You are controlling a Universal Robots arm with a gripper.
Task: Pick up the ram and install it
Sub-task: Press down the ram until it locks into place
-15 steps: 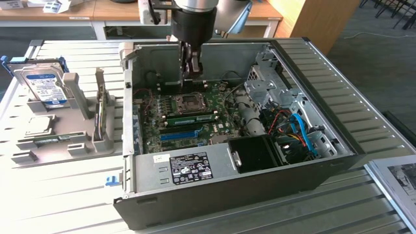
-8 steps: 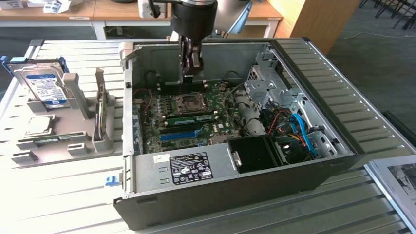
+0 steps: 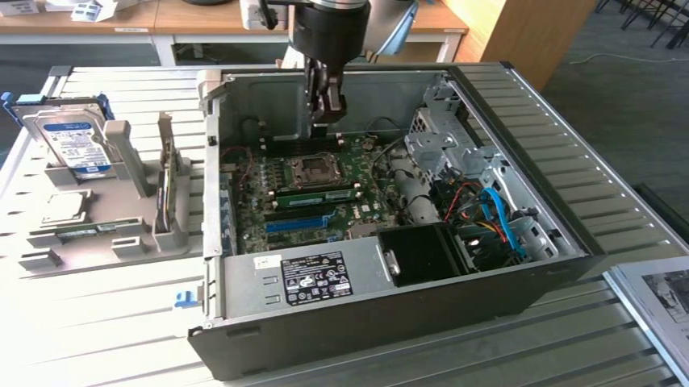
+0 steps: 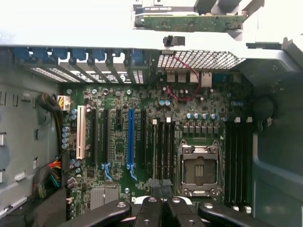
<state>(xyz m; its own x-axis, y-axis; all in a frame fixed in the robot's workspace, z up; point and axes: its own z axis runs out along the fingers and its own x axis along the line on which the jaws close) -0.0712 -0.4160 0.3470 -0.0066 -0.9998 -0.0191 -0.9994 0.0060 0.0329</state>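
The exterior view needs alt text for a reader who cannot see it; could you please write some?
A robot arm's closed hand hangs inside an open computer case, above the green motherboard and near its empty processor socket. On the exterior view's left, a grey holder carries a hard drive, a processor chip and a ram stick.

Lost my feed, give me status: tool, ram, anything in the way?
Tool shut, hovering inside open computer case above motherboard. One ram stick seated beside CPU socket. No obstruction visible.
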